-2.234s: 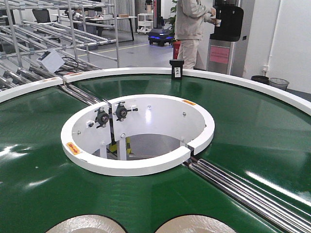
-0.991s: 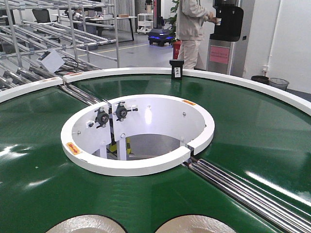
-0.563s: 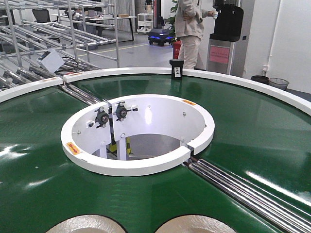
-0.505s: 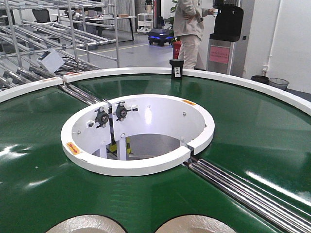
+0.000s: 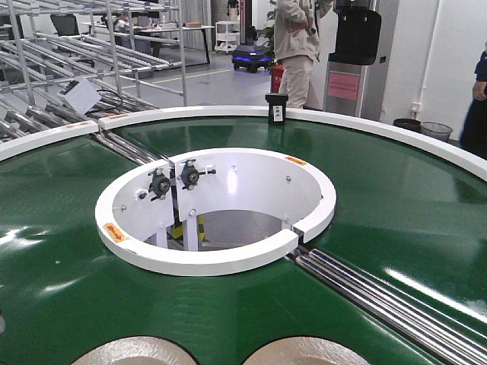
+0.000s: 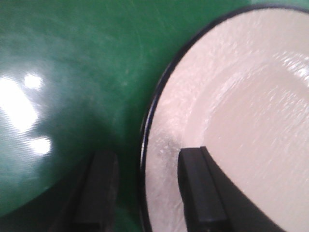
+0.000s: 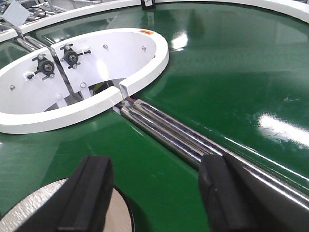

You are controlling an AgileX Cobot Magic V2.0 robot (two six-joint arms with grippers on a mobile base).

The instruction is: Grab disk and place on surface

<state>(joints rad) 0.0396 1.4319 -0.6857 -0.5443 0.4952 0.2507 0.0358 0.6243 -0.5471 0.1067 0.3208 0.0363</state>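
Two pale round disks lie on the green conveyor belt (image 5: 380,205) at the bottom edge of the front view, one on the left (image 5: 133,352) and one on the right (image 5: 304,351). In the left wrist view a cream disk (image 6: 231,121) with a dark rim fills the right side. My left gripper (image 6: 147,193) is open and straddles that rim, one finger over the belt and one over the disk. My right gripper (image 7: 157,193) is open above the belt, its left finger overlapping the edge of a disk (image 7: 34,208). The surface is in view.
A white inner ring (image 5: 221,258) surrounds the belt's central opening. Shiny metal rollers (image 5: 365,293) cross the belt toward the lower right, just ahead of my right gripper in the right wrist view (image 7: 169,133). People stand beyond the outer white rim (image 5: 396,129).
Both disks stay in the same place at the bottom of the front view. The person in the background has shifted, and a dark-clothed figure has come in at the right edge.
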